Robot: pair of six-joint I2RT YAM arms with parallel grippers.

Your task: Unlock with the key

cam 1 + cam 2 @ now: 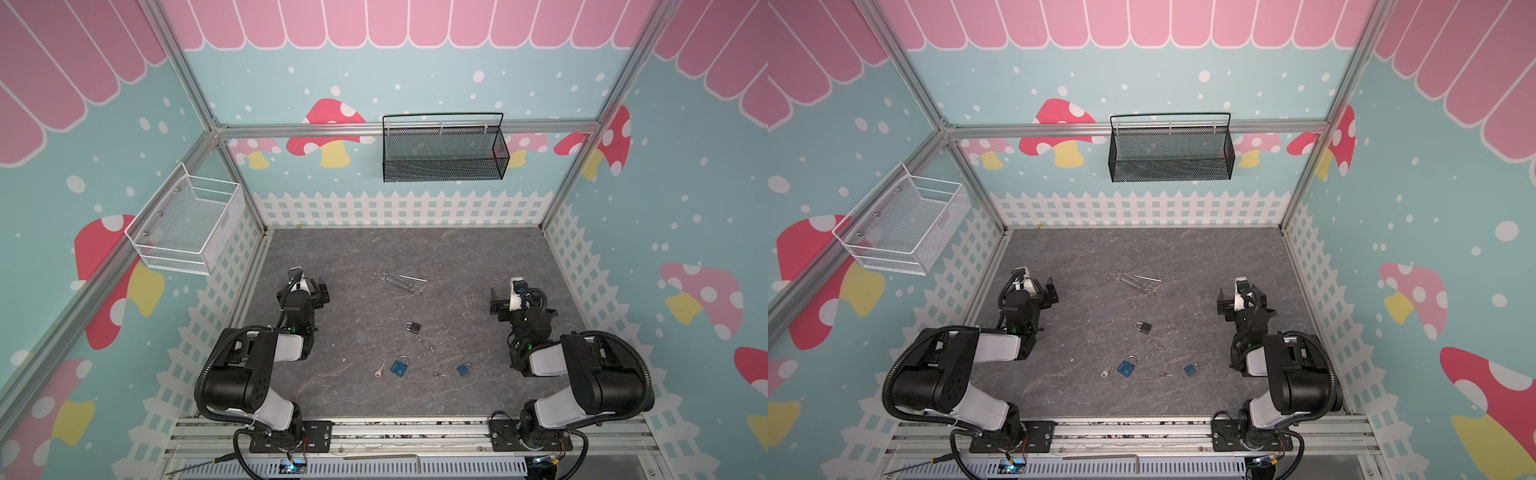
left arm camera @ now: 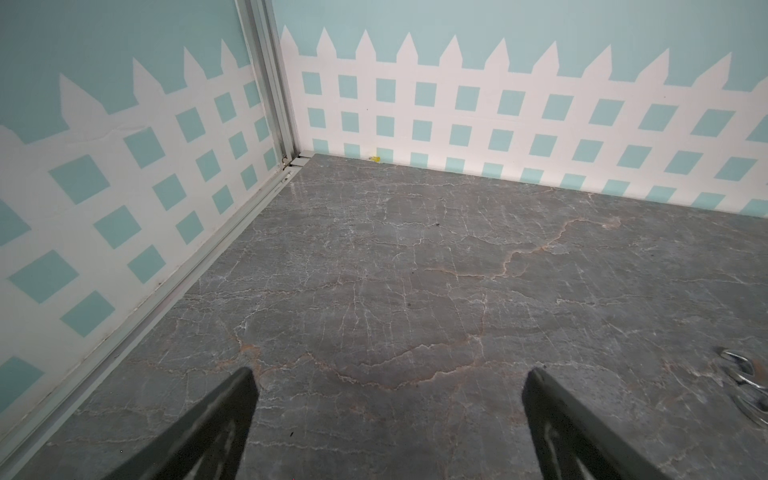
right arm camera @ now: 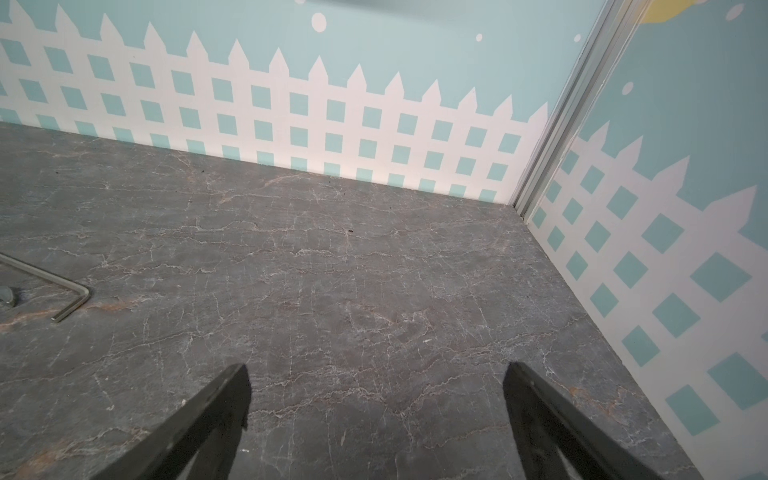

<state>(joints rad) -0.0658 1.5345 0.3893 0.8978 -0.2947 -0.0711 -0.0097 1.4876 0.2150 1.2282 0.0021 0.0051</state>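
Three padlocks sit on the grey veined tabletop (image 1: 332,257), lower centre in both top views. The black padlock (image 1: 412,328) is uppermost, the larger blue padlock (image 1: 400,367) is below it, and the smaller blue padlock (image 1: 464,369) is to the right. All have boxy bodies and curved metal shackles.

The pink-headed key (image 1: 378,371) lies flat just left of the larger blue padlock, not touching it. The small dark key (image 1: 438,374) is between the two blue ones. A thin wire ring (image 1: 427,343) lies lower right of the black padlock, too small to read.

The left gripper (image 1: 322,291) is mid-left and the right gripper (image 1: 495,304) mid-right. Both have fingers spread wide with nothing between them. Keys and locks lie lower in frame, between the arms and well apart from either gripper.

Silver wrenches (image 1: 398,284) and a hex key (image 1: 413,278) lie upper centre of the tabletop.

The left wrist view shows dark fingers (image 2: 216,424) over bare stone-pattern surface, with shiny wrench ends at the right edge. The right wrist view shows the same spread, with the hex key's bent end at the left edge. Keys and padlocks appear only in the top views.
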